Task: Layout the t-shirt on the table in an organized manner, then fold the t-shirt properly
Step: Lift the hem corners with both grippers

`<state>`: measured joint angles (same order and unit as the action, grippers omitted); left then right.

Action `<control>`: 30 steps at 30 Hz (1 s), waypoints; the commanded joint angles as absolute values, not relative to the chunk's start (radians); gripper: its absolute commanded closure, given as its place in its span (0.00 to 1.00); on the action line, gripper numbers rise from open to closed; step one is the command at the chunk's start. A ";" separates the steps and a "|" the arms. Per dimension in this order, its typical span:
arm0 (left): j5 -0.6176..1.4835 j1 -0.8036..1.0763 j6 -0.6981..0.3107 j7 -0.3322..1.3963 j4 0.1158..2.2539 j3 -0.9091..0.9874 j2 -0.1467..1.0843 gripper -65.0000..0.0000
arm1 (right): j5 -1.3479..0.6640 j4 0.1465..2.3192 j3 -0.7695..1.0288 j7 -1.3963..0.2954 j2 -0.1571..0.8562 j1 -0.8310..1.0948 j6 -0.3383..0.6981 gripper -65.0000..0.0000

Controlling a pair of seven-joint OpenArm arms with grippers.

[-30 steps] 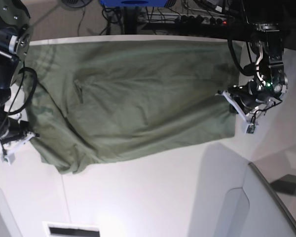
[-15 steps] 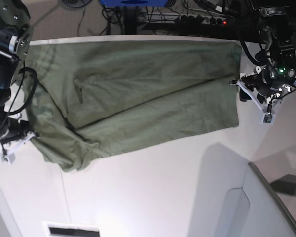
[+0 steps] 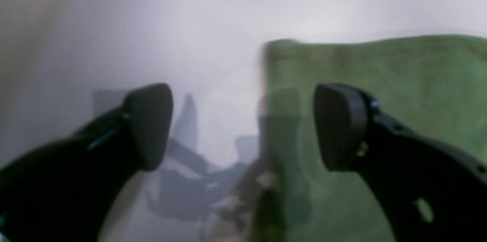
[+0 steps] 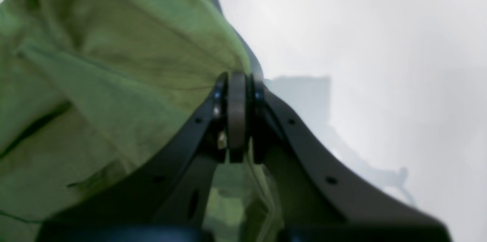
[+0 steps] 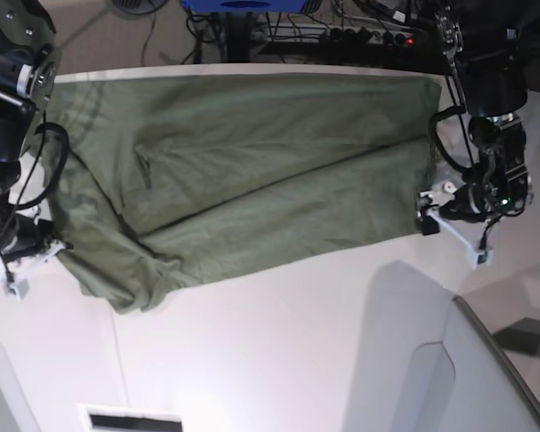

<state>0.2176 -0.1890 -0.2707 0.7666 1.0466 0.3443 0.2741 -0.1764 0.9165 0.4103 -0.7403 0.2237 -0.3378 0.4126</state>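
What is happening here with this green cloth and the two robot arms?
A two-armed robot is spreading an olive-green fabric t-shirt flat on the large white table. The right gripper is shut on the shirt's edge, where the fabric is bunched. The left gripper is open, one finger over the shirt's edge and the other over bare table, holding nothing. A long diagonal fold is visible across the shirt.

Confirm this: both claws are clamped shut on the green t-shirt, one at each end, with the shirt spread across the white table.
Only the right claw is shut on the t-shirt. The left wrist view shows the left claw open, holding nothing, over the shirt's edge. The shirt does lie spread on the table.
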 commanded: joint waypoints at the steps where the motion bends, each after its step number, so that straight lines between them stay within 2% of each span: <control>1: 0.222 -0.216 -0.272 0.746 1.043 0.344 0.292 0.12 | -0.182 0.935 0.412 -0.727 0.243 -0.366 0.417 1.00; 16: 0.222 -0.226 -0.272 0.596 0.891 0.338 0.259 0.44 | -0.182 0.935 0.412 -0.725 0.243 -0.366 0.417 1.00; 19: 0.220 -0.226 -0.272 0.593 0.886 0.338 0.240 0.58 | -0.182 0.935 0.412 -0.727 0.243 -0.364 0.417 1.00; 25: 0.214 -0.226 -0.272 0.538 0.886 0.338 0.239 0.99 | -0.180 0.935 0.412 -0.725 0.242 -0.355 0.417 1.00; 30: 0.211 -0.257 -0.272 0.524 0.885 0.337 0.242 1.00 | -0.180 0.935 0.412 -0.720 0.240 -0.352 0.417 1.00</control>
